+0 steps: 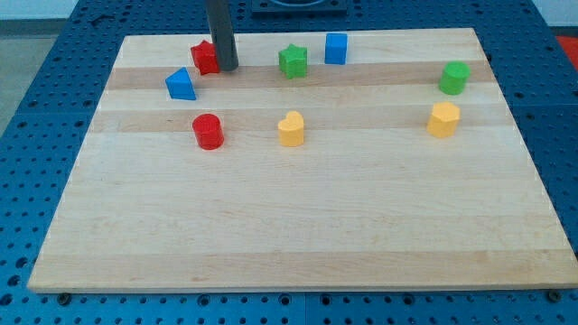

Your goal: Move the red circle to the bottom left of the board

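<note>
So right now my tip [226, 68] is parked up near the view's top edge of the pale wooden desk [298, 226], touching or just beside a red block [204, 57] whose shape I can't really make out since the rod covers part of it. That's not the one I'm after though. The red circle, a short red cylinder block [208, 131], sits lower down and slightly to the view's left, well apart from the tip. No hand on this rig, just the rod, so nothing to be apart or together.

My read: the approach step isn't done yet. Next I'd need to get the tip round to the upper right side of the red circle, then shove it down and left.

Room looks good. The blue triangular block [181, 85] is near the start but above the path, the yellow heart-ish block [291, 128] is off to the right, and the whole lower left is open. Just gotta stop before the corner edge.
</note>
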You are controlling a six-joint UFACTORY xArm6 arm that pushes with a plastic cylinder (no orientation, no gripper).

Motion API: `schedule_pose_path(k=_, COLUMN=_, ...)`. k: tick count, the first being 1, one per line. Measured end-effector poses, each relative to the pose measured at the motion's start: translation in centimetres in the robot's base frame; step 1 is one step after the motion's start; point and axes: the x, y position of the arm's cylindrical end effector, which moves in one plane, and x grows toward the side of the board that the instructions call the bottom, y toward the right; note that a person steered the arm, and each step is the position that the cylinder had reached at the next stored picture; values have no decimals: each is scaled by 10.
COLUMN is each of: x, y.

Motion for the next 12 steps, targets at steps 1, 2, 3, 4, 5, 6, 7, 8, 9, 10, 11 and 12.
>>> schedule_pose_path(k=1, x=-2, y=-14)
schedule_pose_path(k=2, x=10, y=-62)
schedule_pose_path(k=3, x=10, y=-85)
schedule_pose_path(k=4, x=17, y=-72)
schedule_pose_path(k=5, x=17, y=-66)
schedule_pose_path(k=6, x=17, y=-61)
schedule_pose_path(k=7, x=18, y=-57)
schedule_pose_path(k=8, x=18, y=-55)
schedule_pose_path(k=9, x=12, y=-29)
schedule_pose_path(k=10, x=44, y=-14)
schedule_pose_path(k=11, x=104, y=13)
schedule_pose_path(k=12, x=152, y=9)
